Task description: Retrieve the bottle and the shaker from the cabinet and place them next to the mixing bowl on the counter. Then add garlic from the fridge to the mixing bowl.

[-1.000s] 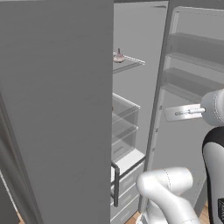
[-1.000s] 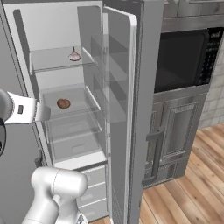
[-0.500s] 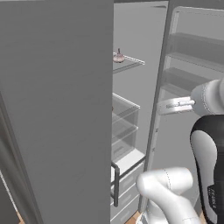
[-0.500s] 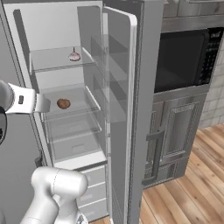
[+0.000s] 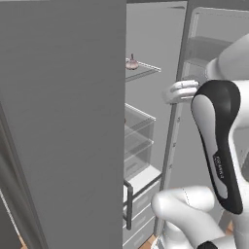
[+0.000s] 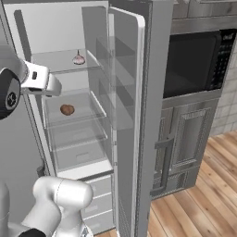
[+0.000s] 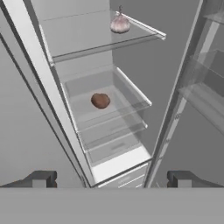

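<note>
Fridge (image 6: 152, 92): flat doors showing a matt grey finish, smooth, looking like painted metal; interior walls showing pale and smooth.
Shelves (image 7: 109, 46) and drawers (image 7: 109, 118): showing as clear, glass-like or clear-plastic panels, lightly glossy at the edges.
Garlic (image 7: 120, 24): showing a whitish skin with a faint pink tint, dull and papery-looking.
Brown item (image 7: 100, 100) on the shelf above the drawers: showing a matt, slightly rough brown surface.
Microwave (image 6: 199, 60): showing a dark glossy front in a grey frame.
Lower cabinets (image 6: 185, 148): showing grey, panelled, matt faces.
Floor (image 6: 203, 203): showing warm brown wood planks with a slight sheen.
Fingers (image 7: 41, 179): showing dark, matt tips, plastic-looking.
</note>
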Controlling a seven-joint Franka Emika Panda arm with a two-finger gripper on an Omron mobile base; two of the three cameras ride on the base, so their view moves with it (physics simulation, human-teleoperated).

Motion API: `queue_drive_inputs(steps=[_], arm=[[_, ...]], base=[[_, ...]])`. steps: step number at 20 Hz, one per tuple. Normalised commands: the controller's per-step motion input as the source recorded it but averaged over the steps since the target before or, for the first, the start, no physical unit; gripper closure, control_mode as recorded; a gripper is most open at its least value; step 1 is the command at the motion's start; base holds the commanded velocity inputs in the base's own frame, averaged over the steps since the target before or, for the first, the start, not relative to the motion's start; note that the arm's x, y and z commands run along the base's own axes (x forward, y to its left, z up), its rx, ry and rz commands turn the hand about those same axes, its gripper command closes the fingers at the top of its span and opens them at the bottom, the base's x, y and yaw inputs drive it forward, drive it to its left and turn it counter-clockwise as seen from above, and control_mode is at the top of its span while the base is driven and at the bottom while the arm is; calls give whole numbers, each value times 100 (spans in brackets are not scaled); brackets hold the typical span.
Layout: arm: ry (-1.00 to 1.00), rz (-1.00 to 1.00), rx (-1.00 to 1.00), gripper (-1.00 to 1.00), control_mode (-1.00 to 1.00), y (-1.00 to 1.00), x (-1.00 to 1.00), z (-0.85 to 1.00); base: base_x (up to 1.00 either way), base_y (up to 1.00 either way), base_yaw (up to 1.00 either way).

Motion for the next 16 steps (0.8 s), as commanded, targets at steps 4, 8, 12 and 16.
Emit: queue_drive_inputs(steps=[4,8,12,16], arm=[[-9,0,0,-100,-100,-7,88,-3],[-19,3,0,-100,-100,-16,89,0],[-4,6,0,-100,-100,-20,89,26],[0,4,-2,-100,-100,-3,68,32]], base=[[0,0,0],[0,0,0],[0,0,0],[0,0,0]])
